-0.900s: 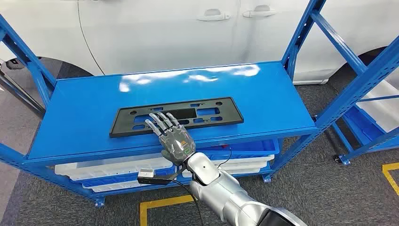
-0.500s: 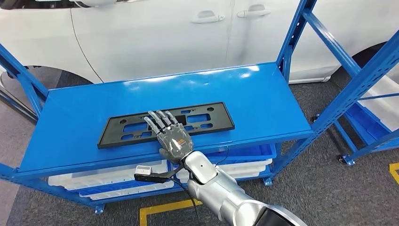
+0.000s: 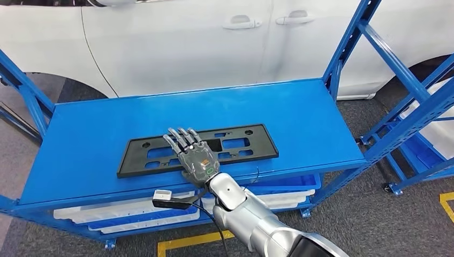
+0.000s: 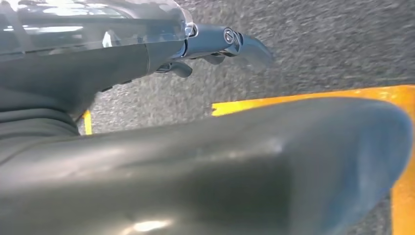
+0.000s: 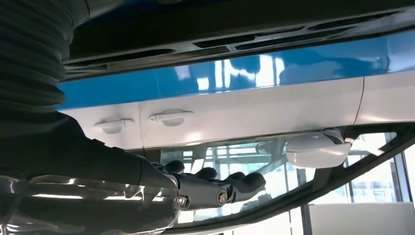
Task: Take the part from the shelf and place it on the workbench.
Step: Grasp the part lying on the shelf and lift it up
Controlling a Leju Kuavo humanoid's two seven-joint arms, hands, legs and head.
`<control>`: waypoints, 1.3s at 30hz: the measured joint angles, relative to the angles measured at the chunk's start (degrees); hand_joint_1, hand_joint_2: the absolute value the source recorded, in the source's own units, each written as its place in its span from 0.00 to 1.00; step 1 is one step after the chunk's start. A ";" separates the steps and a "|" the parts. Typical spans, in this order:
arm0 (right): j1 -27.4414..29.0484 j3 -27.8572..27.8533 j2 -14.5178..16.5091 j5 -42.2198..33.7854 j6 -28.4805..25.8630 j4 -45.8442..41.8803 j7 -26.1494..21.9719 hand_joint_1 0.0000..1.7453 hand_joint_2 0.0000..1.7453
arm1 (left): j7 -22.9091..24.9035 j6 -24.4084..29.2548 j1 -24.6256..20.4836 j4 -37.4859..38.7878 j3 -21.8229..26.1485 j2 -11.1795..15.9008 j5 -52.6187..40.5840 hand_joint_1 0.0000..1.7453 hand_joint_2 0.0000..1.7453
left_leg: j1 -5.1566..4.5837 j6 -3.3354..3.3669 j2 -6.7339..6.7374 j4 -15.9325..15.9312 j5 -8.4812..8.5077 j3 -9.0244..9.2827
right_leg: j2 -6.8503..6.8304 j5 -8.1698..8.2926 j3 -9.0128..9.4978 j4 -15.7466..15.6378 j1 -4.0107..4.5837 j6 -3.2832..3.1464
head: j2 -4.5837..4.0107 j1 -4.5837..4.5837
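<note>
I have the right hand (image 3: 196, 158) over the near edge of the black plate holder (image 3: 198, 149), which lies flat on the top board of the blue shelf (image 3: 300, 115), near its front edge and about midway along it. The fingers (image 3: 182, 138) are spread and stretched forward across the part, palm down. I cannot tell from the head view whether the thumb has hooked under the near edge, so I would not call this a grip yet; the hand hovers just above the part rather than holds it. In the right wrist view the fingertips (image 5: 244, 181) show dark and extended, with the white car (image 5: 235, 110) beyond them.

Since half a second ago the whole picture has slid sideways, shelf, car and part together, so that is my camera swinging, not the part moving. Against the part itself the hand sits much as it did, perhaps a little further over the frame. To my mind that means the reach is nearly finished and the closing of the fingers is the next step; the lift is not yet begun.

The left hand (image 4: 220, 41) hangs low over grey carpet and a yellow floor line (image 4: 303, 95); its fingers look open and extended with nothing in them, though the view is blurred.

The part is thin, long and flat on a slick board, so I expect it to slide before it lifts.
</note>
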 joint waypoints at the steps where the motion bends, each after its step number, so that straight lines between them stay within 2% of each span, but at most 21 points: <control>1: 0.01 0.24 -0.03 0.31 0.09 0.20 0.34 0.00 1.00 | -0.08 0.02 -0.06 0.00 0.00 0.00 0.02 0.00 0.00 | -0.03 0.12 0.00 0.01 -0.18 0.16 | -0.02 -1.19 -2.44 3.97 -0.07 0.13 | 0.00 -0.01; 2: 0.04 0.48 -0.05 0.70 0.21 0.44 0.75 0.00 1.00 | -0.16 0.02 -0.07 0.00 0.00 0.00 0.04 0.00 0.00 | -0.05 0.16 -0.01 0.02 -0.38 0.39 | -0.04 -1.46 -4.36 6.68 -0.10 0.19 | 0.00 0.00; 3: 0.03 0.75 -0.07 1.25 0.36 0.71 1.26 0.00 1.00 | -0.24 0.02 -0.06 0.00 0.01 -0.01 0.08 0.00 0.00 | -0.06 0.14 -0.04 0.04 -0.64 0.73 | -0.05 -0.47 -5.23 7.15 -0.12 0.17 | 0.00 0.01; 4: -0.03 1.01 -0.09 1.83 0.55 0.96 1.80 0.00 1.00 | -0.30 0.03 -0.05 0.00 0.01 -0.03 0.11 0.00 0.00 | -0.06 0.07 -0.09 0.05 -0.93 1.15 | -0.07 1.52 -4.93 5.35 -0.12 0.05 | 0.00 0.01; 6: -0.37 1.66 -0.10 3.50 1.48 1.49 3.37 0.00 1.00 | -0.42 0.08 -0.06 0.01 0.02 -0.10 0.20 0.00 0.00 | -0.07 -0.19 -0.18 0.06 -1.57 2.06 | -0.14 6.32 -1.98 -2.27 -0.04 -0.49 | 0.00 0.00; 8: -0.95 2.49 -0.10 5.58 3.30 2.11 5.40 0.42 1.00 | -0.51 0.20 -0.18 0.02 0.02 -0.18 0.33 0.00 0.00 | -0.26 -0.74 -0.21 0.21 -2.10 2.36 | -0.17 8.32 0.35 -7.98 0.25 -1.10 | 0.00 -0.12; 10: -1.36 3.25 -0.14 7.54 5.56 2.69 7.54 0.87 1.00 | -0.67 0.41 -0.26 0.02 0.02 -0.20 0.40 0.00 0.00 | -0.35 -1.41 -0.16 0.18 -2.32 2.31 | -0.04 8.22 0.72 -9.34 0.50 -1.55 | 0.00 -0.23; 13: -1.81 4.04 -0.16 9.44 8.49 3.38 9.82 1.00 1.00 | -1.31 0.60 -0.33 0.02 0.02 -0.17 0.51 0.00 0.00 | -0.24 -2.34 -0.01 2.27 -3.77 1.66 | 0.04 8.12 1.27 -9.85 0.04 -2.34 | 0.01 -0.32; 16: -2.28 4.66 -0.22 10.18 10.85 3.98 10.96 1.00 1.00 | -1.63 0.61 -0.40 0.02 0.02 -0.17 0.56 0.00 0.00 | -0.07 -2.99 0.00 12.52 -8.49 -3.48 | -0.05 7.80 1.80 -10.07 -0.07 -2.97 | 0.00 -0.51; 18: -2.33 4.85 -0.38 10.50 11.87 4.40 11.42 1.00 1.00 | -1.59 0.61 -0.41 0.02 0.02 -0.17 0.50 0.00 0.00 | 0.02 -3.17 0.01 16.79 -9.07 -6.25 | 0.02 7.60 1.98 -10.05 -0.01 -3.04 | 0.00 -0.50; 19: -2.34 4.87 -0.46 10.59 12.15 4.56 11.54 1.00 1.00 | -1.57 0.62 -0.44 0.02 0.02 -0.17 0.45 0.00 0.00 | 0.04 -3.17 0.01 15.68 -7.60 -6.06 | 0.09 7.48 2.16 -10.04 -0.02 -2.97 | 0.00 -0.51; 21: -2.38 4.87 -0.56 10.66 12.45 4.82 11.61 1.00 1.00 | -1.55 0.63 -0.60 0.02 0.02 -0.15 0.38 0.00 0.00 | 0.05 -2.94 0.03 8.31 -2.96 -3.01 | 0.19 7.13 2.73 -10.02 -0.02 -2.70 | 0.00 -0.50; 23: -2.55 4.88 -0.62 10.67 12.55 5.03 11.62 1.00 1.00 | -1.55 0.62 -0.88 0.02 0.02 -0.15 0.32 0.00 0.00 | -0.14 -2.41 -0.01 1.89 -0.49 -0.18 | 0.25 6.88 2.91 -9.90 0.19 -2.25 | 0.00 -0.48; 26: -2.99 4.90 -0.77 10.60 12.55 5.16 11.70 1.00 1.00 | -2.04 0.57 -1.09 0.02 -0.01 -0.19 0.18 0.00 0.00 | -0.36 -1.36 -0.13 0.32 -0.46 0.39 | 0.30 6.93 2.65 -9.88 0.34 -1.52 | 0.00 -0.42; 28: -3.23 4.90 -0.97 10.41 12.50 5.18 11.59 1.00 1.00 | -3.18 0.66 -1.16 0.02 -0.08 -0.26 0.08 0.00 0.00 | -0.16 -0.63 -0.01 -0.01 -0.26 0.59 | 0.22 5.85 2.10 -8.39 0.27 -0.94 | 0.00 -0.35; 31: -3.25 4.90 -1.33 10.11 12.44 5.27 11.29 1.00 1.00 | -4.58 0.90 -1.49 0.02 -0.15 -0.31 0.03 0.00 0.00 | -0.08 0.13 0.13 -0.18 -0.20 0.69 | 0.10 0.91 -2.56 1.59 0.01 -0.30 | 0.00 -0.20; 33: -3.18 4.90 -1.60 9.99 12.41 5.37 11.14 1.00 1.00 | -4.79 0.93 -1.57 0.02 -0.15 -0.31 0.00 0.00 0.00 | -0.12 0.19 0.10 -0.13 -0.27 0.76 | 0.07 -0.53 -5.51 7.22 -0.14 -0.14 | 0.00 -0.19; 34: -3.20 4.90 -1.69 9.95 12.40 5.40 11.10 1.00 1.00 | -4.81 0.93 -1.56 0.02 -0.15 -0.34 -0.01 0.00 0.00 | -0.13 0.17 0.06 -0.11 -0.32 0.86 | 0.04 0.42 -5.45 6.82 -0.17 -0.17 | 0.00 -0.19; 35: -3.24 4.90 -1.76 9.94 12.40 5.41 11.07 1.00 1.00 | -4.81 0.93 -1.56 0.02 -0.16 -0.38 -0.02 0.00 0.00 | -0.13 0.10 -0.01 -0.09 -0.39 1.01 | 0.00 2.32 -4.22 4.03 -0.19 -0.30 | 0.00 -0.18; 37: -3.34 4.90 -1.84 9.94 12.40 5.43 11.05 1.00 1.00 | -4.85 0.93 -1.58 0.02 -0.17 -0.52 -0.03 0.00 0.00 | -0.24 -0.22 -0.16 0.03 -0.65 1.25 | -0.10 6.22 -0.16 -4.52 -0.04 -0.76 | 0.00 -0.19; 39: -3.41 4.88 -1.89 9.75 12.33 5.43 10.93 1.00 1.00 | -5.05 0.94 -1.63 0.02 -0.17 -0.59 -0.04 0.00 0.50 | -0.39 -0.77 -0.24 0.13 -0.87 1.26 | -0.12 7.52 1.98 -9.22 0.21 -1.16 | 0.00 -0.24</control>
